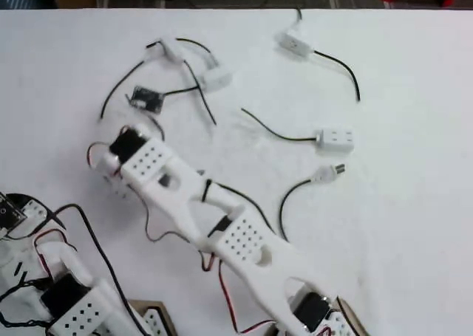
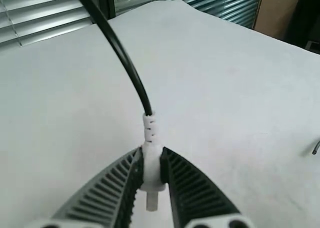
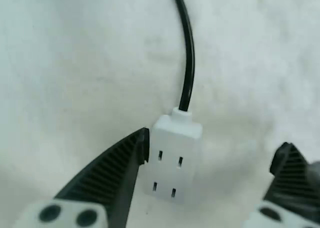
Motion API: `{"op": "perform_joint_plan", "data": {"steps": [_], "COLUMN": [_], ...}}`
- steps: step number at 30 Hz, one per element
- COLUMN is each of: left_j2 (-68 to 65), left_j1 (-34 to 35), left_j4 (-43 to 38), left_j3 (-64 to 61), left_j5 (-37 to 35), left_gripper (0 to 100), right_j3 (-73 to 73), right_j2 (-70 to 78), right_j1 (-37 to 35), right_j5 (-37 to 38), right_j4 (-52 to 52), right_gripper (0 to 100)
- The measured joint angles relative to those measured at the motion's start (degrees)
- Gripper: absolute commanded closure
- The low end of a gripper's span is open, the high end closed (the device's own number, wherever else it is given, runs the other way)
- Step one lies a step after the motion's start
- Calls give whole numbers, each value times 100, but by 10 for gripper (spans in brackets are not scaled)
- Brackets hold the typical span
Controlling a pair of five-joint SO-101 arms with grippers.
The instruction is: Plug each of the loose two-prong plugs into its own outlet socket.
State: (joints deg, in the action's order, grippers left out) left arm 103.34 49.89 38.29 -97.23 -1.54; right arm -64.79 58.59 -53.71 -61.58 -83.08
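My left gripper point(image 2: 151, 157) is shut on a white two-prong plug point(image 2: 151, 138), and the plug's black cable point(image 2: 120, 52) arches up and away over the white table. My right gripper point(image 3: 215, 144) is open and low over the table, with a white outlet socket point(image 3: 175, 160) between its fingers, closer to one finger point(image 3: 120, 163). In the high view the right arm point(image 1: 222, 225) stretches diagonally to the table's left side, and the left arm point(image 1: 70, 303) sits at the near left corner. A loose plug point(image 1: 327, 174) lies right of centre, just in front of another socket point(image 1: 335, 139).
A third socket point(image 1: 294, 43) with a black cable lies at the back. Two white connectors point(image 1: 214, 77) lie among tangled cables at the back left. Red and black arm wires point(image 1: 222, 284) trail near the front edge.
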Motion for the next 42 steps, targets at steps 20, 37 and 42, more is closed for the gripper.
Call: {"op": "perform_joint_plan", "data": {"steps": [20, 37, 42], "left_j2": [62, -5908, -7349], "left_j1": [-2418, -2690, -2690], "left_j4": [2312, 2207, 3103], "left_j3": [3191, 6804, 7675], "left_j5": [-422, -1468, -1591], "left_gripper": [979, 977, 976], "right_j3": [-2602, -501, 281], "right_j2": [-589, -589, -589], "right_j1": [4000, 5380, 5248], "right_j5": [2866, 2919, 2919], "right_j4": [-1521, -1538, -1538], "right_gripper": [608, 608, 608]}}
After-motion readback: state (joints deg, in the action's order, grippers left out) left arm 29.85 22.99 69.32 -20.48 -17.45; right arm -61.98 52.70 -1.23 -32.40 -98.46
